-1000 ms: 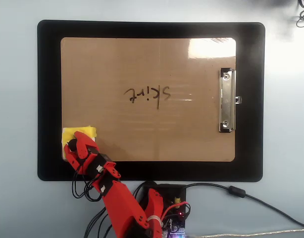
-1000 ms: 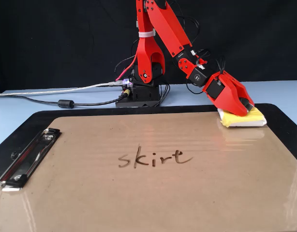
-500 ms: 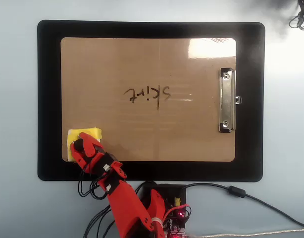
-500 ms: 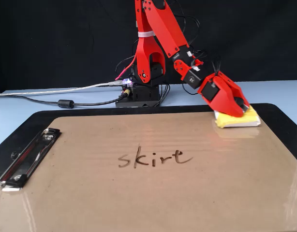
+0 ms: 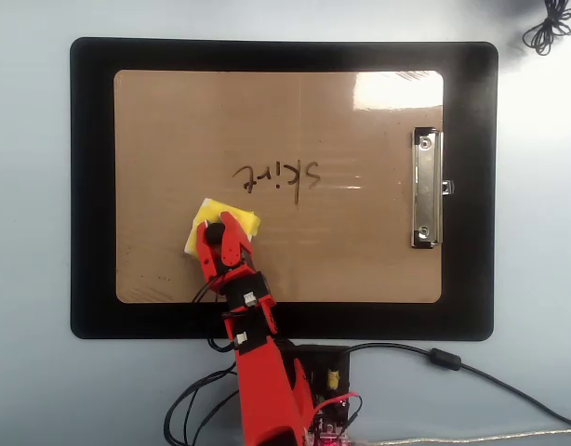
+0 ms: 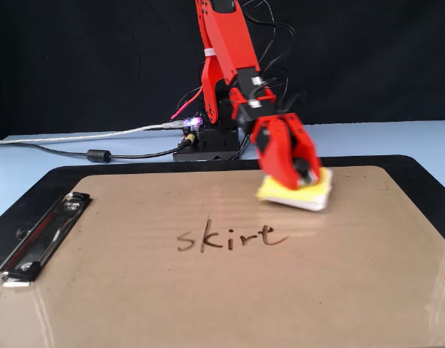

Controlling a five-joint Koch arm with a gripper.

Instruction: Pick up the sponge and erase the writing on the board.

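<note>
Yellow sponge (image 5: 214, 229): left of frame centre on the clipboard (image 5: 360, 260), just below the writing (image 5: 276, 177). Red gripper (image 5: 223, 240) clamped on it. Likely light, soft, compressible; best held by top knob.

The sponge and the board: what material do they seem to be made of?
The sponge looks like soft foam, matt yellow on top with a white lower layer at its edge. The board seems hardboard or a similar pressed sheet with a glossy tan surface: it mirrors a bright light patch near one corner. Its clip looks like shiny metal.
</note>
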